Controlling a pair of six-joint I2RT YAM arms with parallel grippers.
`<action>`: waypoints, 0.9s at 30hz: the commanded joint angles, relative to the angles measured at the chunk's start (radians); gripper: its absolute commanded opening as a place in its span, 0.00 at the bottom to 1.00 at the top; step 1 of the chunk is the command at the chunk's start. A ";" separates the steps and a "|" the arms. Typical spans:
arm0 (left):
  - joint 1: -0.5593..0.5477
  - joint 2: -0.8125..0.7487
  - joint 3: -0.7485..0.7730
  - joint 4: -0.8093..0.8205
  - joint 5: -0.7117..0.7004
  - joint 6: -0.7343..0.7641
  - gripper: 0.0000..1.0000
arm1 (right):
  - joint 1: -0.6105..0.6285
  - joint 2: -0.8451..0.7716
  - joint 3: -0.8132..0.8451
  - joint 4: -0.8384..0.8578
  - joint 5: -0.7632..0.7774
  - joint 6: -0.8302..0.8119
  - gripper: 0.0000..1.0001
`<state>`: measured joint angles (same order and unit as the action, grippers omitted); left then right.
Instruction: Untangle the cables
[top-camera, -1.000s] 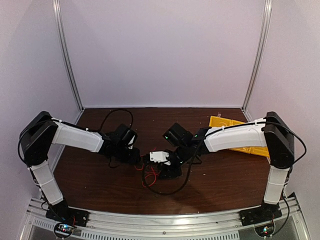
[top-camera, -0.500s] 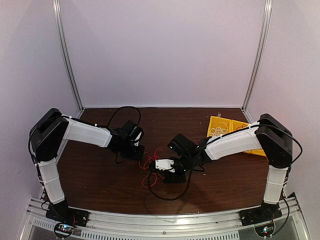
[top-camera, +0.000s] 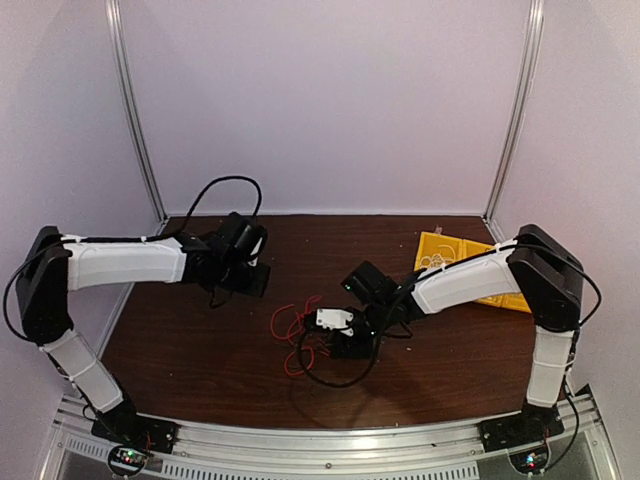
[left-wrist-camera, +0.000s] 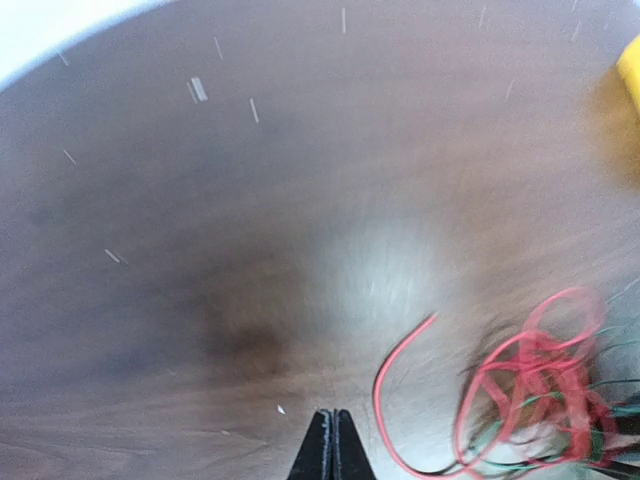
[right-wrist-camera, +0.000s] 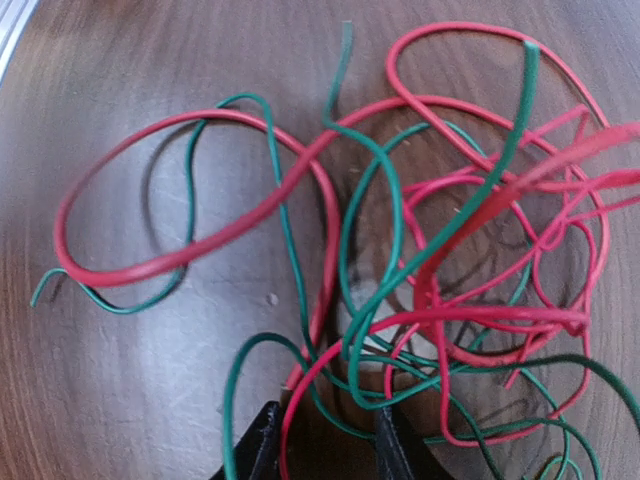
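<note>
Red and green cables (top-camera: 288, 320) lie tangled mid-table. The right gripper (right-wrist-camera: 325, 425) straddles strands, jaws apart, seemingly picking one; the left gripper (left-wrist-camera: 332, 430), clenched empty, hangs just left of the tangle. Next: pinch one strand, draw it clear

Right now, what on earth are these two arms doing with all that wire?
They are working at a tangle of thin cables on the table. The right gripper is over the knot, jaws apart, with strands of the red cable and the green cable between them. The left gripper is shut on nothing, beside the tangle. Nothing is separated yet.
</note>
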<state>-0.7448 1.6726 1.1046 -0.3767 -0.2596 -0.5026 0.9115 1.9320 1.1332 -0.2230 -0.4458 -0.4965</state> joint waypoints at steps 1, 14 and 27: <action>0.007 -0.215 0.039 0.002 -0.109 0.052 0.00 | -0.045 -0.023 0.025 -0.025 -0.023 0.031 0.33; 0.031 -0.284 -0.182 0.129 -0.031 -0.064 0.29 | -0.022 -0.152 0.363 -0.429 -0.011 -0.083 0.49; 0.038 -0.240 -0.340 0.324 0.155 -0.140 0.64 | 0.157 -0.102 0.253 -0.431 0.184 -0.290 0.42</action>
<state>-0.7124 1.4250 0.7799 -0.1413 -0.1555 -0.6247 1.0470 1.8503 1.4448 -0.6693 -0.3508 -0.7151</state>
